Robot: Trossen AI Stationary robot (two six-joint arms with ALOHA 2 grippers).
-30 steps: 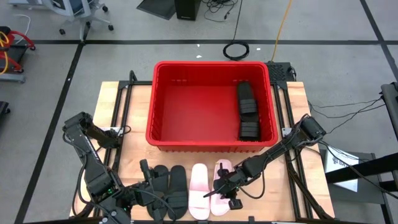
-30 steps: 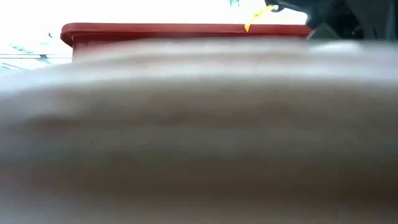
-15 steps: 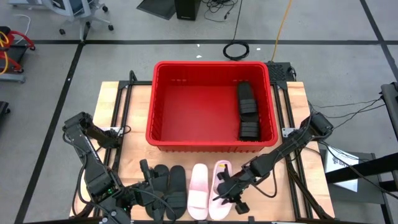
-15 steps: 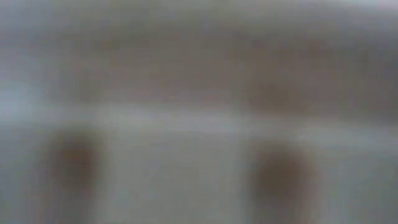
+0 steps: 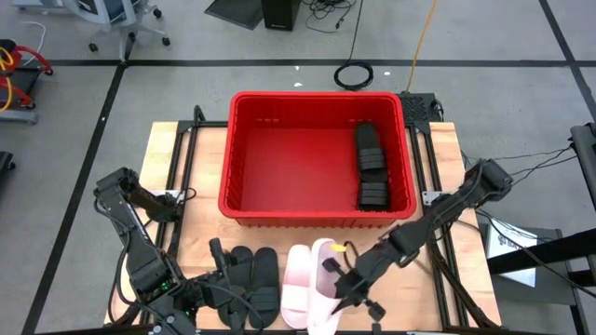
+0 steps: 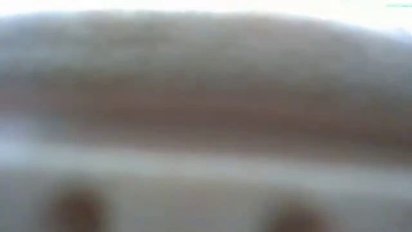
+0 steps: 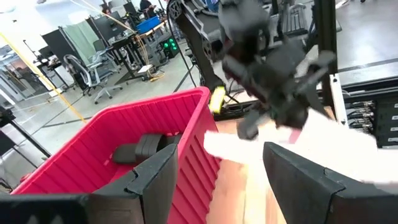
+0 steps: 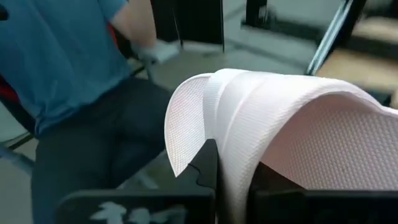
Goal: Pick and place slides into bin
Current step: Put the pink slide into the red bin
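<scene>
The red bin (image 5: 317,96) stands at the table's far middle, and two black slides (image 5: 371,167) lie along its right wall. At the near edge another two black slides (image 5: 253,277) lie side by side, with a pale slide (image 5: 296,279) flat to their right. A second pale slide (image 5: 323,268) is raised and tipped, with my right gripper (image 5: 348,285) shut on it. My left gripper (image 5: 223,265) hovers open over the black pair, its fingers (image 7: 155,180) empty. The low view shows only a blurred pale surface (image 6: 206,116). My right gripper pinches a thin pale part of the slide with a mesh-textured face (image 8: 233,155) between its two fingers (image 8: 208,171); it looks like the strap, at the slide's right side. It comes from the table's right, slanting slightly down. The slide is lifted off the table and tilted.
Bare wooden tabletop (image 5: 186,167) lies left of the bin, and a strip (image 5: 307,228) separates the bin from the row of slides. A person in a blue top (image 8: 68,81) sits beyond the table's near edge. Black frame rails (image 5: 433,177) run along the table's sides.
My right gripper has risen and rolled while staying shut on the right-hand pale slide. The slide has come up off the table and tipped, and it now overlaps the other pale slide's edge in the high view. It has also filled the low view.
</scene>
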